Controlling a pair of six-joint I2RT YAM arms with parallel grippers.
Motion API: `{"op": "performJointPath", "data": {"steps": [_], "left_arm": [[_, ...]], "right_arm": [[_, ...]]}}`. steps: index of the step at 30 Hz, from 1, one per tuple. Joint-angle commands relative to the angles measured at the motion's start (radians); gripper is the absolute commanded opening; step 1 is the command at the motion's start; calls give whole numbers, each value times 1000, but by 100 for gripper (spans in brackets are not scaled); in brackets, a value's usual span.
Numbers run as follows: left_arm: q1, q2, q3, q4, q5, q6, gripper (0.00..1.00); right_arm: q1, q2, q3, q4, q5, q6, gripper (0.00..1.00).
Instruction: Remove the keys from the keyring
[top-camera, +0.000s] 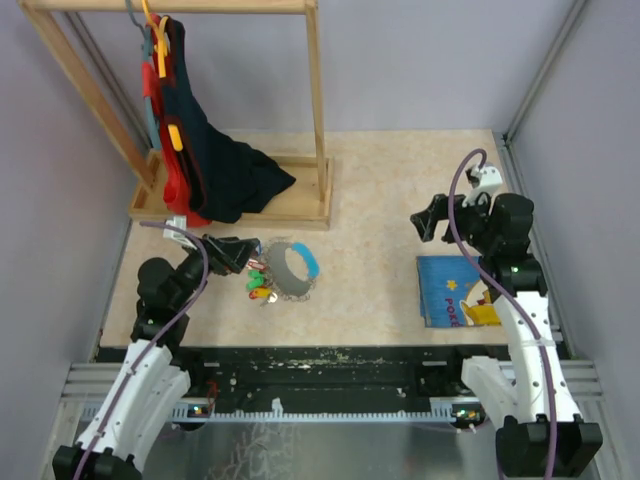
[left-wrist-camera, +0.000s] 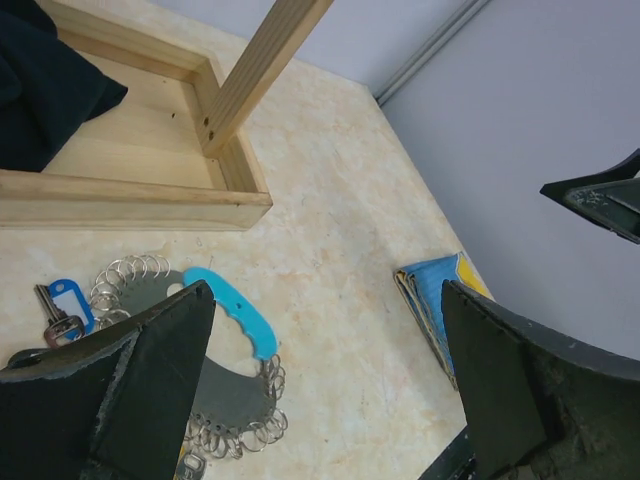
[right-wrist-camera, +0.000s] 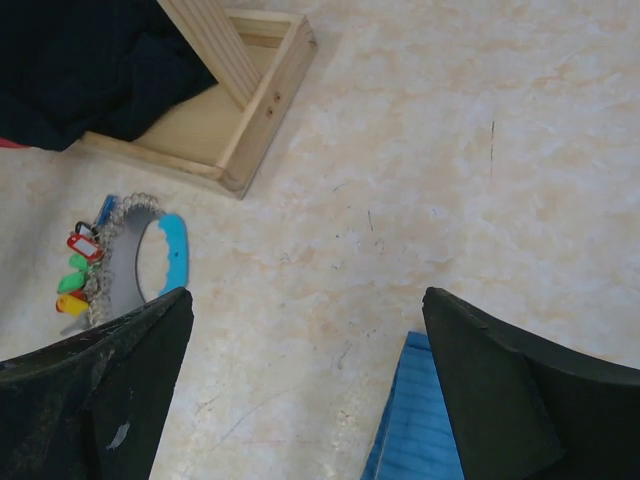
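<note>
1. While neither claw holds anything, the keys (top-camera: 262, 285) lie bunched on the table (top-camera: 380, 190), all joined to the keyring (top-camera: 292, 270). In the top view its grey strap loop curls at their 2 o'clock.
2. At about 10 o'clock of the keys, the left claw (top-camera: 240, 252) hangs just beside the bunch, jaws spread fully wide and empty. Its own camera shows the strap low by its left finger.
3. Well apart at 3 o'clock of the bunch, the right claw (top-camera: 432, 218) is equally wide and empty, with the blue book (top-camera: 455, 290) at its 6 o'clock.
4. My judgement is that this is the approach, with no key off yet. Next, one claw should pin the strap while the other pinches a single coloured head; the thin ring offers little purchase.
</note>
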Motion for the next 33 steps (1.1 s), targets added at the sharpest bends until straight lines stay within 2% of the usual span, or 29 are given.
{"op": "performJointPath", "data": {"steps": [1, 9, 13, 18, 21, 23, 26, 28, 31, 33], "left_arm": [[-11, -57, -15, 11, 6, 5, 100], [-15, -133, -51, 66, 44, -31, 100], [-16, -136, -91, 141, 89, -75, 100], [-20, -61, -176, 380, 175, -173, 100], [-57, 43, -120, 336, 213, -118, 100], [-143, 112, -42, 187, 136, -10, 100], [-324, 171, 59, 13, -131, 157, 100], [-389, 196, 88, -57, -291, 220, 100], [-401, 215, 73, -66, -429, 239, 100], [-399, 223, 21, 12, -495, 235, 100]], "right_arm": [[-19, -34, 5, 62, -49, 5, 99], [-25, -64, -57, 145, -145, -26, 99], [-28, -75, -113, 178, -336, -149, 99], [-30, -59, -130, 167, -487, -232, 99], [-31, -19, -96, 135, -645, -273, 99], [-31, 17, -77, 149, -697, -268, 99], [-29, 84, -34, 163, -696, -264, 99], [-6, 134, 10, 125, -637, -292, 99], [89, 194, 76, 17, -436, -404, 99], [112, 208, 58, 34, -373, -411, 99]]}}
